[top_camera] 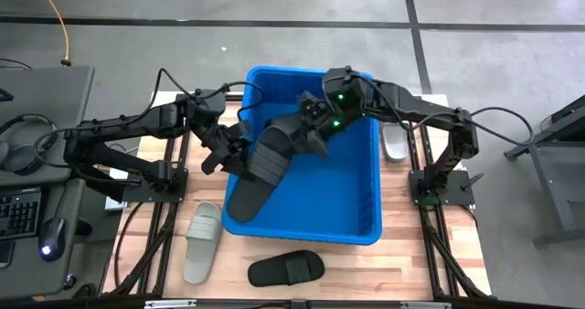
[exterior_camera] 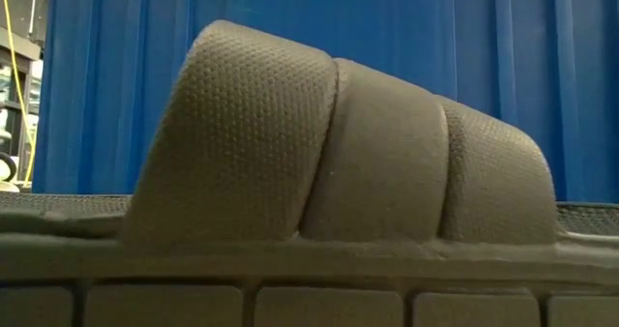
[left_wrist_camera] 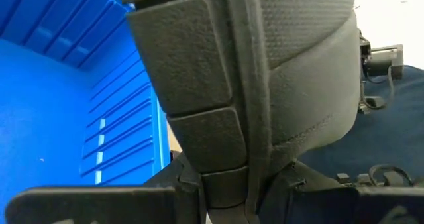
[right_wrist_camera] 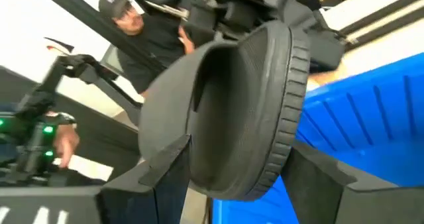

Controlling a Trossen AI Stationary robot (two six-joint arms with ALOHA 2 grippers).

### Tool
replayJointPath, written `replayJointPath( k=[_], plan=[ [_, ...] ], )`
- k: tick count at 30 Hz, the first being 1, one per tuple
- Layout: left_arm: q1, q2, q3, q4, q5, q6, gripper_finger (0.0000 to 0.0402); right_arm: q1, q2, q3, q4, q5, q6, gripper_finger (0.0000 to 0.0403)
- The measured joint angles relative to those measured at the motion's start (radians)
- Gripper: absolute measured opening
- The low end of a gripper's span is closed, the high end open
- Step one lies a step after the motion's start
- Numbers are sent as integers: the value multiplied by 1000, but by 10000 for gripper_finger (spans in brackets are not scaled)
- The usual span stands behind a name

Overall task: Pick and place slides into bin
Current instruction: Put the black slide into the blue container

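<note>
Left gripper [top_camera: 222, 149] at bin's [top_camera: 352, 208] left rim, fingers [left_wrist_camera: 189, 184] clamped on one end of black slide [top_camera: 265, 158]. Right gripper [top_camera: 315, 126] over bin's upper middle, fingers [right_wrist_camera: 165, 164] part open around opposite end of same slide. Slide thus held by left gripper only, stretched diagonally above bin's left half, tilted. Its toe end over bin, by left wall nr front corner. Light grey slide [top_camera: 202, 240] on table just left of bin's front corner. Another black slide [top_camera: 286, 269] on table in front of bin; low view filled by its textured strap [exterior_camera: 338, 143], blue ribbed wall behind. Pale slide [top_camera: 395, 143] on table at bin's right side. Person in cap & dark shirt [right_wrist_camera: 142, 42] in bkgd of right wrist view.
</note>
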Motion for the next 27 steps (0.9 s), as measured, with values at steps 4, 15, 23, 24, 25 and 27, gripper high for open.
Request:
replayJointPath(
  k=[4,15,23,24,25,27],
  plan=[
    [0,-1,0,0,-1,7,70,0,4,0,34,8,-2,197],
    [-2,0,0,-2,-5,-1,77,-8,13,0,-21,-17,28,23],
    [-3,0,-1,-22,8,-6,90,-12,55,2,-23,-111,82,8],
    [-3,0,-2,-25,7,-7,95,-9,55,2,-30,-91,79,7],
    [-3,-1,-2,-30,5,-6,101,-8,52,2,-38,-79,76,8],
    [-3,-2,-2,-41,-16,3,111,-10,48,2,-56,-61,70,5]
  ],
)
